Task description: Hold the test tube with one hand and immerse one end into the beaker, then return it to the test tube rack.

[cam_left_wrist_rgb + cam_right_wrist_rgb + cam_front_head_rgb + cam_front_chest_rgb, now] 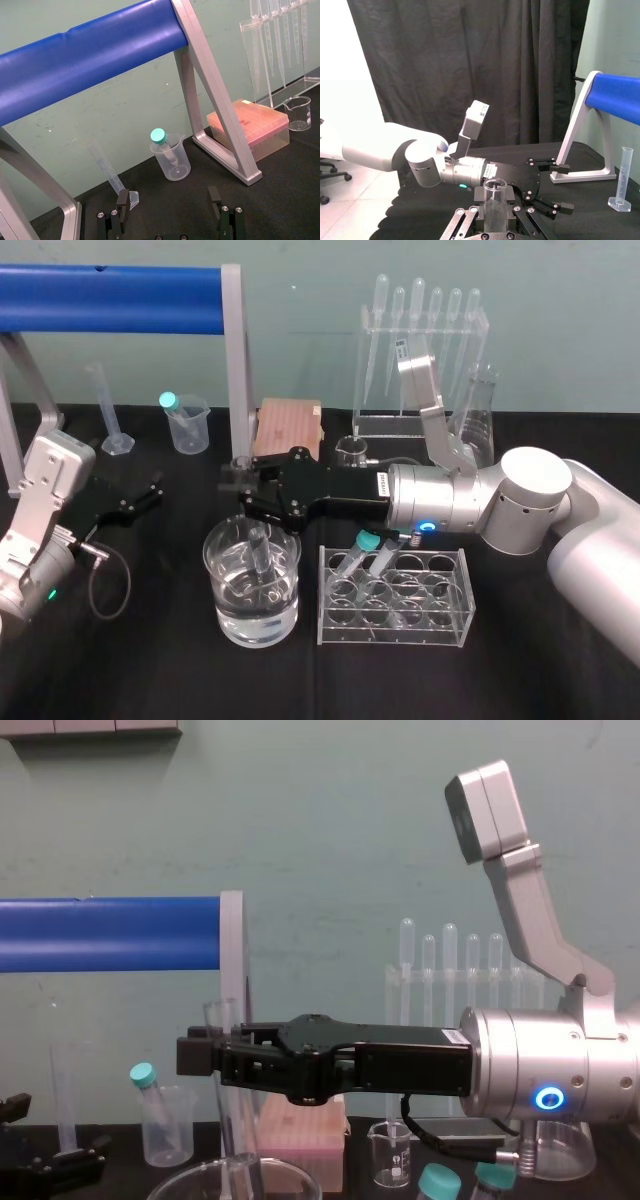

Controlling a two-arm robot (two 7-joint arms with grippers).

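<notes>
- Right gripper (238,480), black, reaches in from the right and hangs over the wide clear glass beaker (216,570). Its fingers are clamped on the long, slim, clear glass test tube (259,548) near the open top.
- Chest view: test tube (224,1110) is upright, flared rim just above the right gripper (200,1055), lower part running down into the beaker (200,1170).
- Right wrist view: test tube (495,187) is pinched btwn both fingers of the right gripper (495,198).
- Beaker stands front-centre on the black table (150,660), part-filled w/ water. Tube's lower end looks to be under the water line, though glare on the glass makes that hard to confirm.
- Clear acrylic test tube rack (440,625) sits just right of the beaker, not touching. Two teal-capped tubes (368,543) lean in its back row.
- Left gripper (140,495) is low at the table's left, well apart from the beaker. Left wrist view shows the left gripper (168,200) w/ fingers spread wide.
- Along the back:
  - blue cylinder bar on a grey metal frame (110,298)
  - tall plastic graduated cylinder (108,405)
  - cloudy plastic beaker (190,430) w/ a teal-capped tube in it
  - pink tip box (288,427)
  - small spouted glass beaker (352,450)
  - clear stand of bulb-topped pipettes (425,330)
  - glass conical flask (480,420)
</notes>
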